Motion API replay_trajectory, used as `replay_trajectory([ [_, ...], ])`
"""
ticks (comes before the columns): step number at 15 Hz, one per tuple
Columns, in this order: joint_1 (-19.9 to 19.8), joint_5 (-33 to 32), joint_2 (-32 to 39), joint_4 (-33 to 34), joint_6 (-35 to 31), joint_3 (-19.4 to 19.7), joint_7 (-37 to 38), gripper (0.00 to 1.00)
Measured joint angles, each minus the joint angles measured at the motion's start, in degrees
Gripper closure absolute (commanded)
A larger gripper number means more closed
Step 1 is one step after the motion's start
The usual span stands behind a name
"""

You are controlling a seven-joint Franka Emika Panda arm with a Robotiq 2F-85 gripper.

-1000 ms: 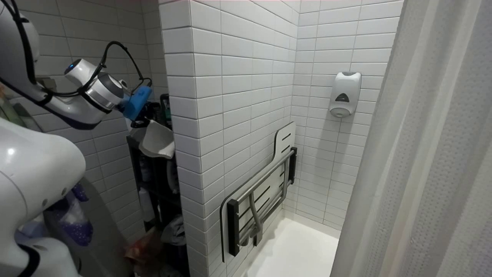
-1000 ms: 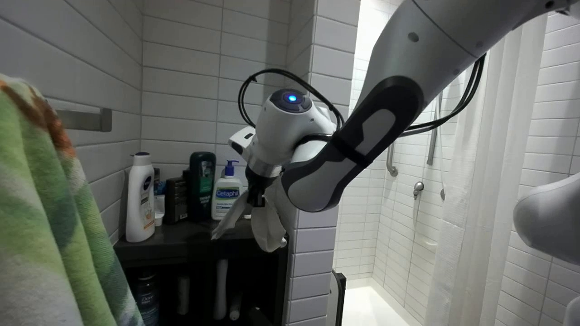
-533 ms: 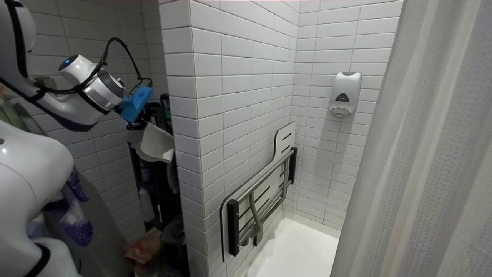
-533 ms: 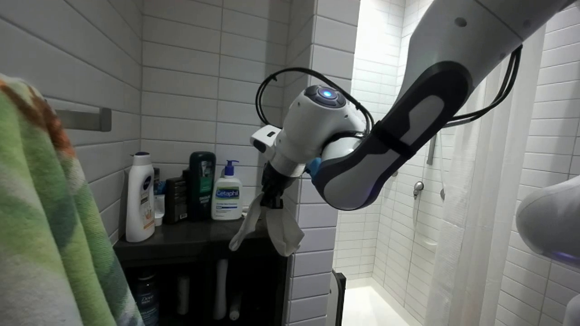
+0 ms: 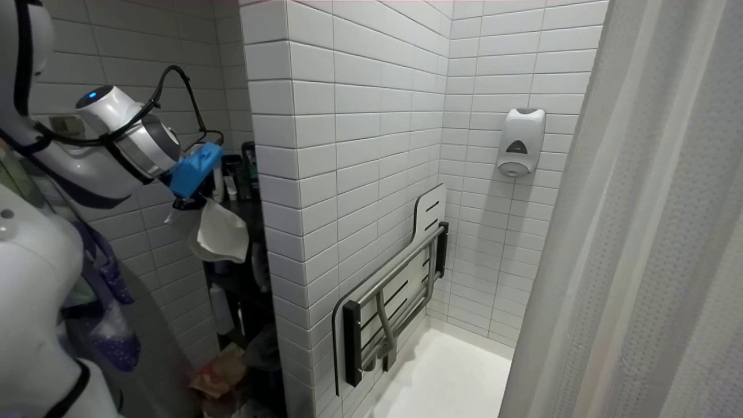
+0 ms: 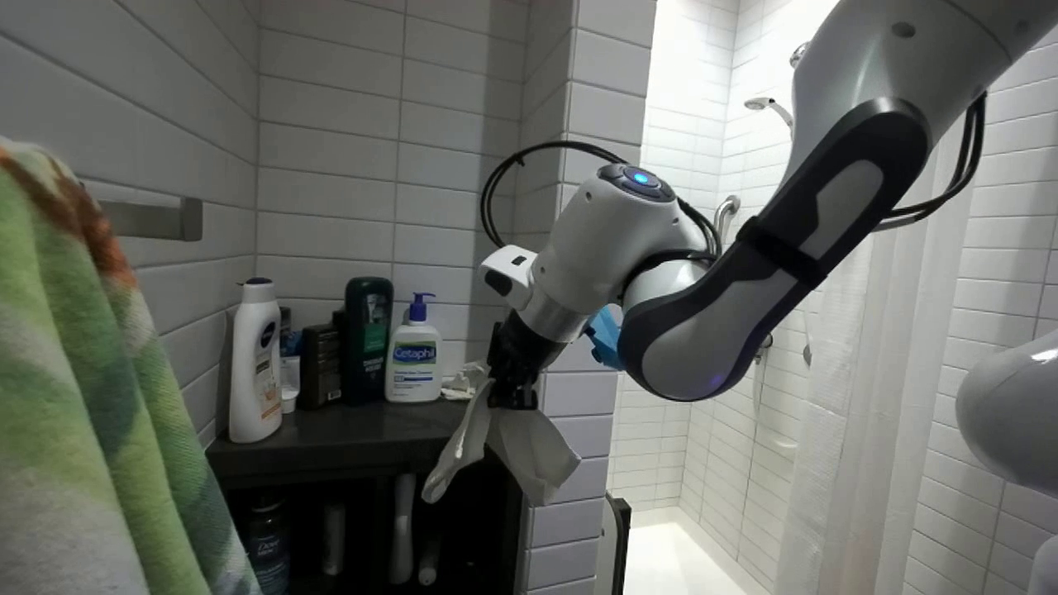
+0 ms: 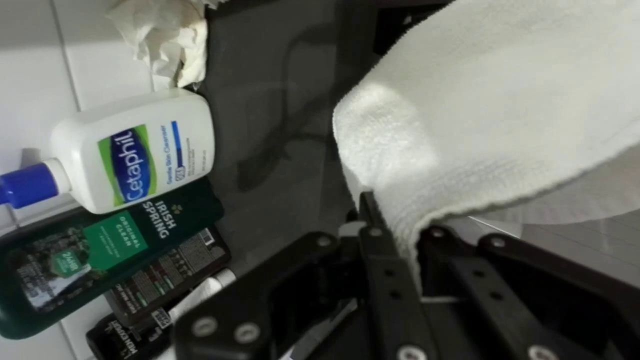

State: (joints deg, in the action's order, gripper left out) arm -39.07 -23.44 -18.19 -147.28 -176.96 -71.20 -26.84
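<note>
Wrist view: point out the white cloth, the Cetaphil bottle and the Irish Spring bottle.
White cloth [image 7: 480, 110], wrist view: on its broad, loose face.
Cetaphil bottle [image 7: 134, 157], wrist view: on the blue oval of its label.
Irish Spring bottle [image 7: 112, 245], wrist view: on the brighter green panel of its label.

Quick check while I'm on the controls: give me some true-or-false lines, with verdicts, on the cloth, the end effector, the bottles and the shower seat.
1. The end effector is shut on a white cloth. True.
2. The white cloth lies flat. False: it hangs from the end effector.
3. A dark green bottle stands beside the pump bottle. True.
4. The pump bottle lies on its side. False: it stands upright on the dark shelf.
5. The shower seat is folded up against the tiled wall. True.
</note>
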Motion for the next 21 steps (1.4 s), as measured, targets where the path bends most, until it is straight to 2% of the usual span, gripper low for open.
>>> replay_trajectory([
  [6, 11.4, 0.0, 4.4, -4.8, -0.5, 7.7, -3.4, 0.98],
  [10, 16.9, 0.0, 7.4, -7.6, -0.5, 11.4, -6.2, 0.98],
  [16, 18.4, -0.2, 8.7, -11.2, -0.8, 11.6, -9.1, 0.98],
  [21, 16.8, -2.7, 8.5, -11.5, -3.3, 9.4, -9.2, 0.98],
])
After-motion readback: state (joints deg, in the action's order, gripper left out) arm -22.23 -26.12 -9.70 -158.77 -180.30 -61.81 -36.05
